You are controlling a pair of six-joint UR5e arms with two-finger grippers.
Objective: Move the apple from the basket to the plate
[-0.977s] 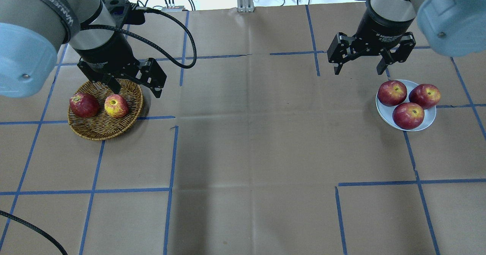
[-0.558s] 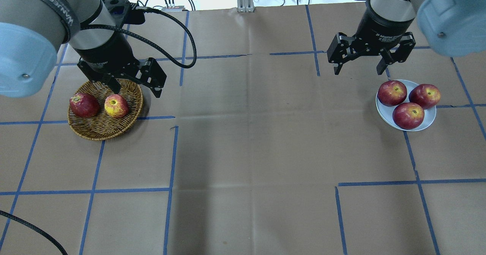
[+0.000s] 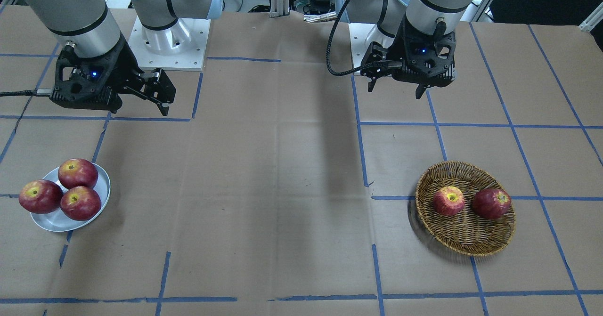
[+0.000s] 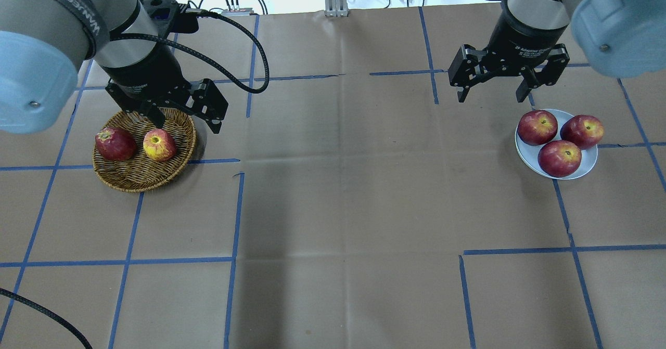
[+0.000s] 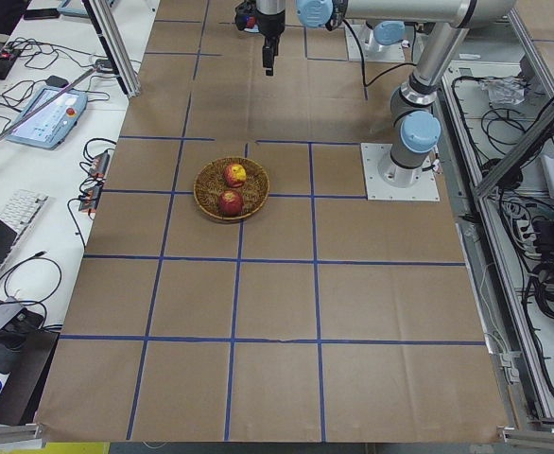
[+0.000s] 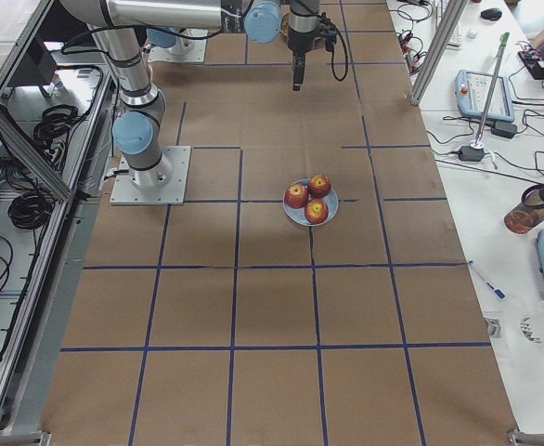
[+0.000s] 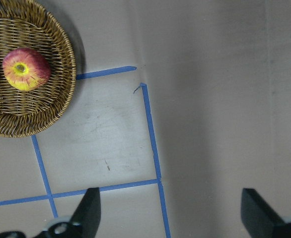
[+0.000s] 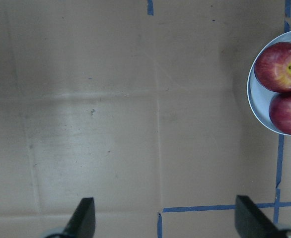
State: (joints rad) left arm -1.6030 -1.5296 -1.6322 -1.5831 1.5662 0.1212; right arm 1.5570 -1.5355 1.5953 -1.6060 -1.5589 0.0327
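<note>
Overhead exterior: apple (image 4: 159,145) in basket (image 4: 130,185), apart from, probably below, wide-open empty left pincer (image 4: 187,127).

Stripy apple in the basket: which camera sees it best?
Left wrist camera: the apple looks biggest, yellow stem hollow clear. Front and overhead views show it smaller, exterior left tiny; right wrist misses it.

brown paper-covered table (image 4: 333,208) gridded with blue tape (image 4: 126,261); white desk (image 5: 55,175) beside it.
</note>
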